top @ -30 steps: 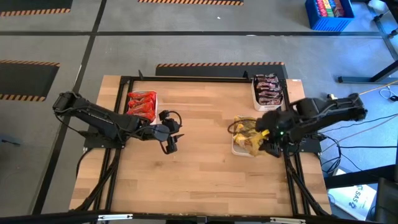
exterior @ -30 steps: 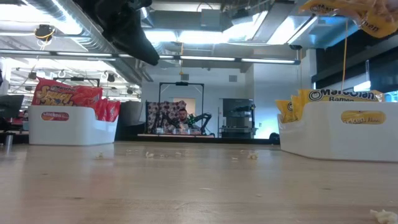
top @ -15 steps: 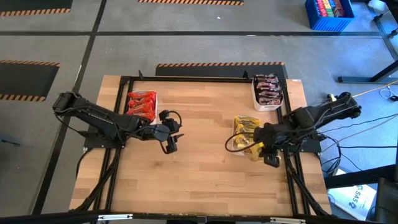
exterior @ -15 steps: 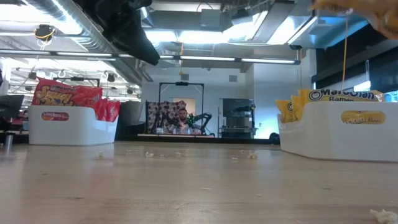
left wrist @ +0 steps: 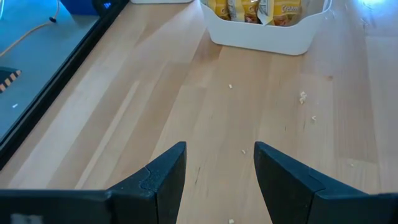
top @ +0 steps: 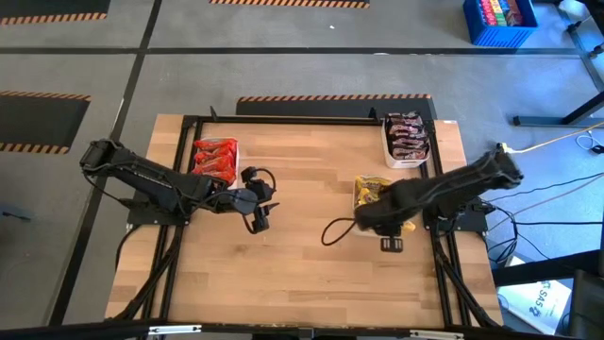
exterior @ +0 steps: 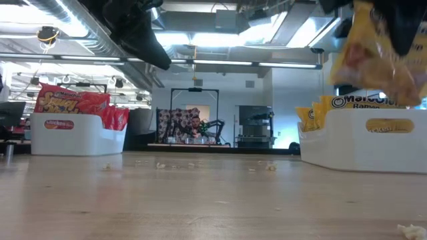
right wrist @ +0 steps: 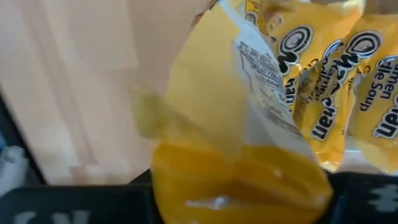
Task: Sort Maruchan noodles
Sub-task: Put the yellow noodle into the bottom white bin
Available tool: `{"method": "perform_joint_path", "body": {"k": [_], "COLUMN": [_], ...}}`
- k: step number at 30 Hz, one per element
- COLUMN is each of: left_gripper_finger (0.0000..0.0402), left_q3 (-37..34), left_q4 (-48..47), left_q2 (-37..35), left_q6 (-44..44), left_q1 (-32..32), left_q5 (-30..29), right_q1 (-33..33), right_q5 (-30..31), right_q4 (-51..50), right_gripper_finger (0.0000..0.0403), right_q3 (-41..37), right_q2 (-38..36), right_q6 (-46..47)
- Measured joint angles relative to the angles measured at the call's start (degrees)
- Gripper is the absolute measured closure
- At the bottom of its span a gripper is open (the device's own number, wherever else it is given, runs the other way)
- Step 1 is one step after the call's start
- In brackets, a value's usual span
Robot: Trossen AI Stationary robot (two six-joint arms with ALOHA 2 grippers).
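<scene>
right fingers: pinched on the upper edge of a yellow ramen packet (right wrist: 242, 155), so the right gripper (top: 389, 225) is holding it up in the air over the tray of yellow ones

the held packet: hangs from one edge, up off the tabletop (top: 302, 236); in the low view it dangles above the white tray (exterior: 363, 143), tilted, not yet in

how it'll handle: looks light and floppy to me. Crinkly plastic skin, slick, with a brittle noodle block inside that'd probably crack if squeezed hard. Crumbs already lie on the wood, so yeah, fragile

where to grab: I'd say the sealed end seam or a thin edge, like it's doing now. Grabbing flat across the middle risks crushing the block, and the film could slide out of a loose pinch

left fingers: spread apart, nothing between them; the left gripper (left wrist: 217, 171) hovers over bare wood near the middle-left, waiting

yellow packets (top: 373, 192): standing packed in that tray on the right side, labels showing

red-orange packets (top: 215, 157): in their own tray at the far left

dark brown-black packets (top: 407, 135): in a tray at the far right corner

loose ones: can't see any lying out on the wood
</scene>
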Motion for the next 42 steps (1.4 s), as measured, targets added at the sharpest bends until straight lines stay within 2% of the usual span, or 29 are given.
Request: {"method": "perform_joint_path", "body": {"k": [11, 17, 36, 42], "left_gripper_finger": [0.022, 0.022, 0.022, 0.022], "left_q3": [0.0, 0.0, 0.0, 0.07], "left_q4": [-0.2, -0.17, 0.21, 0.34], "left_q2": [-0.01, -0.02, -0.1, -3.84], "left_q6": [0.02, 0.01, 1.07, 1.14], "left_q1": [0.0, -0.02, -0.05, -0.04], "left_q5": [0.02, 0.02, 0.15, 0.06], "right_q1": [-1.35, -2.7, -4.65, -5.16], "right_q5": [0.12, -0.41, -1.37, -1.75], "right_q4": [0.0, 2.75, 10.58, 14.1], "right_gripper_finger": [0.0287, 0.0287, 0.0286, 0.0286], "right_q3": [-0.66, -4.77, -9.96, -12.62], "right_q2": [5.86, 6.09, 6.07, 6.02], "right_q6": [-2.76, -2.43, -5.02, -6.3]}}
